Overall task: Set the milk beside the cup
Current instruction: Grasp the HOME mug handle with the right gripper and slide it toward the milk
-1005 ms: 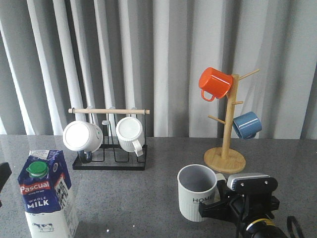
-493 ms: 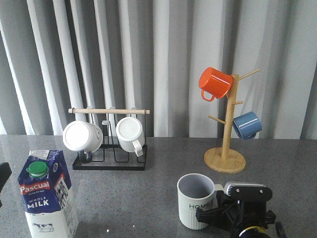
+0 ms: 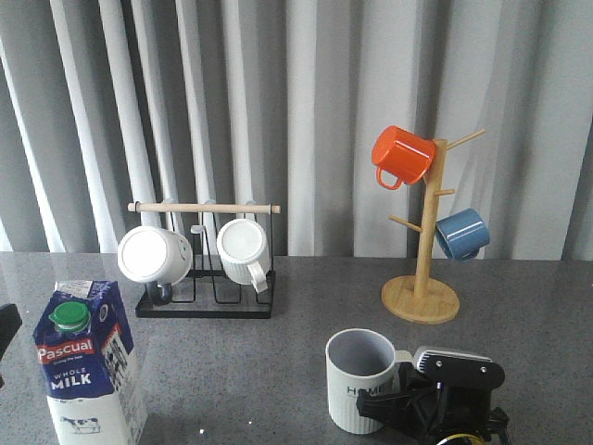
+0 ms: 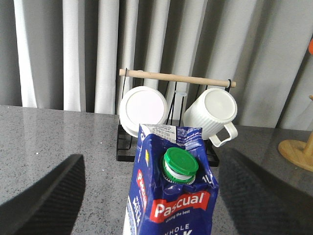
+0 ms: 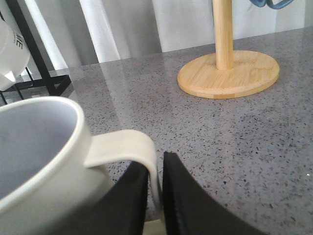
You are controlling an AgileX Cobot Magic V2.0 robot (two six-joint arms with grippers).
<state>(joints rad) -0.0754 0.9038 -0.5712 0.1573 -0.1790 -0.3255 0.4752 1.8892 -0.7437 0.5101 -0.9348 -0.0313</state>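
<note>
Grey pleated curtains hang behind a dark speckled stone table (image 3: 306, 315). Near the front left corner of the table stands the milk (image 3: 88, 366), a tall blue-and-white carton with a red "Pascual" label and a green round cap (image 4: 180, 164), upright. The left gripper (image 4: 151, 196) is spread wide, its two dark fingers (image 4: 49, 196) standing well apart on either side of the carton and not touching it.

Toward the front right stands the cup (image 3: 359, 380), a pale ribbed mug with dark lettering and a grey inside, upright on the table and well apart from the milk. The right gripper (image 5: 154, 196) is clamped on the cup's cream handle (image 5: 129, 154), one dark finger on each side of the loop, as the right wrist view shows close up.

Farther back, a black wire rack (image 3: 206, 295) with a wooden bar holds two white mugs (image 3: 153, 255) lying on their sides. To the right at the back, a wooden mug tree (image 3: 422, 278) carries an orange mug (image 3: 402, 156) high up and a blue mug (image 3: 461, 234) lower down.
</note>
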